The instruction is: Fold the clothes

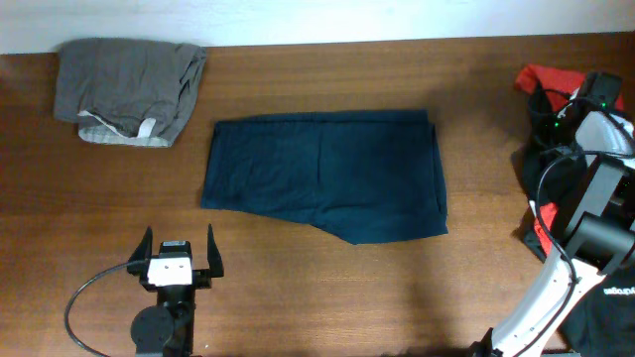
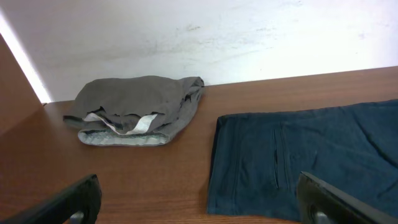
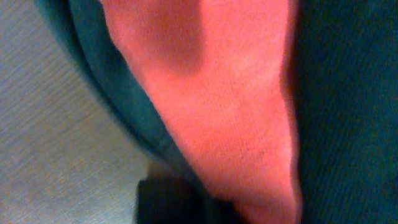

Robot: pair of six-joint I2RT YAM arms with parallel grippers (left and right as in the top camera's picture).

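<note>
Red cloth (image 3: pixel 236 112) swamps right gripper (image 1: pixel 552 107), grip unreadable; should let go of that cloth. Left gripper (image 1: pixel 180 243) wide open, empty.

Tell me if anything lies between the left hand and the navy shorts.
Nothing visible does. The left hand stands open at the near edge, and only bare table separates it from the navy shorts. The grey garment lies off at the far left corner, clear of that path.
</note>
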